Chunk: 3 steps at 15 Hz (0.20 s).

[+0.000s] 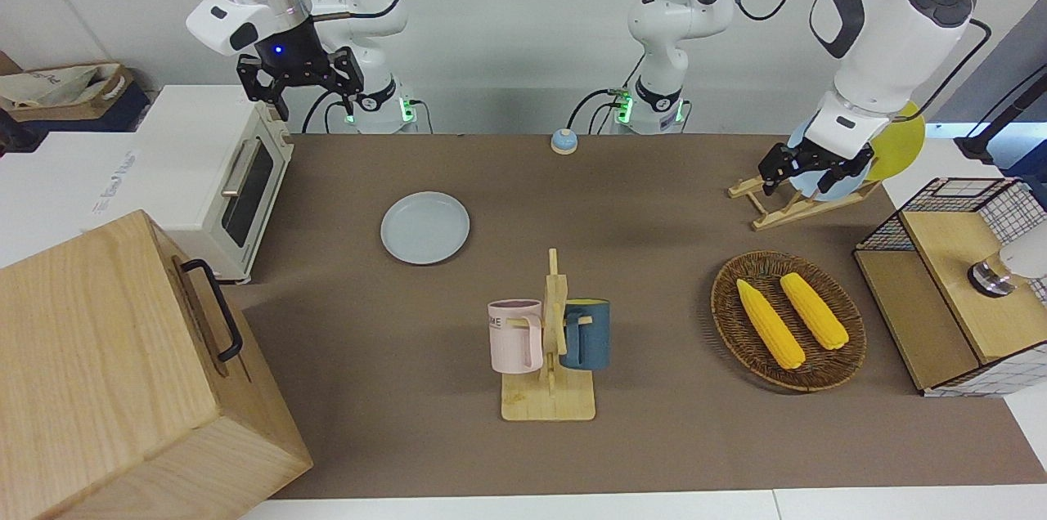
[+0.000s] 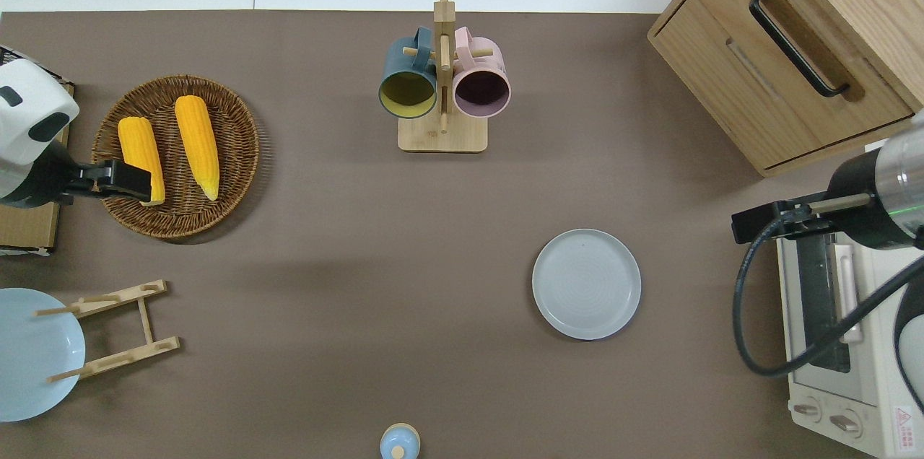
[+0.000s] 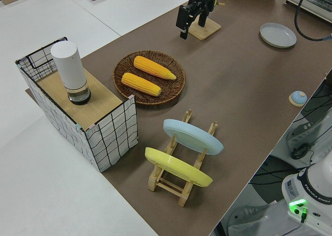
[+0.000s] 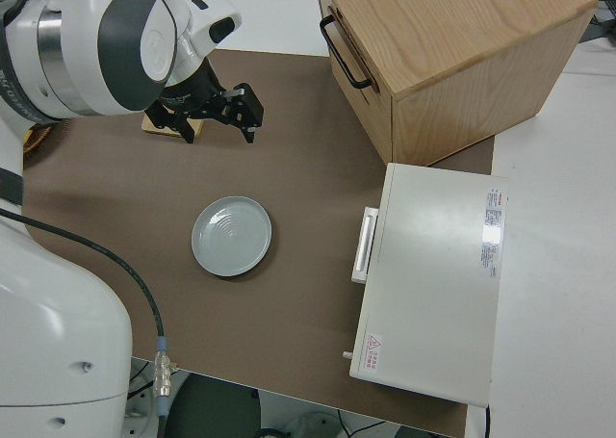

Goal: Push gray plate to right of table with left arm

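The gray plate lies flat on the brown table, toward the right arm's end and a little short of the toaster oven. My left gripper hangs in the air over the rim of the wicker basket at the left arm's end, far from the plate. It is open and holds nothing. The right arm is parked, and its gripper is open and empty.
A mug rack with two mugs stands mid-table, farther from the robots than the plate. The wicker basket holds two corn cobs. A plate rack, a wire shelf box, a small bell, the toaster oven and a wooden box ring the table.
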### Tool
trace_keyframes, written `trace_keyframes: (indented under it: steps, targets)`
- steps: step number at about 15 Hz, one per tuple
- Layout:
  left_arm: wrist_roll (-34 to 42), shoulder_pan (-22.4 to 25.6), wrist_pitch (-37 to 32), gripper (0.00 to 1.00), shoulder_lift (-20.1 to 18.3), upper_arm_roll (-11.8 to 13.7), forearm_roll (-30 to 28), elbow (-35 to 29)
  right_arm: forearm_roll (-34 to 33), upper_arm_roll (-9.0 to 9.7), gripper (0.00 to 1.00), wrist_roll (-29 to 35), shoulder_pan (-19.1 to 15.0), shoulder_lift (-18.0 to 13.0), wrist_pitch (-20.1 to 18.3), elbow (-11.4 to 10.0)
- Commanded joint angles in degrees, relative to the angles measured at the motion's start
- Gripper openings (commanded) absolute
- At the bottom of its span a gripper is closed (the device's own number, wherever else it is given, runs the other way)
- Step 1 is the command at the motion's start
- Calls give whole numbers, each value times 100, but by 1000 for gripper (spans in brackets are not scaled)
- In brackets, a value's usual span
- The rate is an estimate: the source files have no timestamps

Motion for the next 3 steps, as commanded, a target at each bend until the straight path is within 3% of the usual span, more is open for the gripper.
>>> trace_keyframes:
  steps: [1,3]
  targets:
    - [86,-96,-58,1000,-145,144,-42,-131,58,30,983,-6,-67,-35,-69,7]
    - [86,-104,-67,1000,-136,127,-33,-131,49,30,983,-15,-67,-35,-69,7]
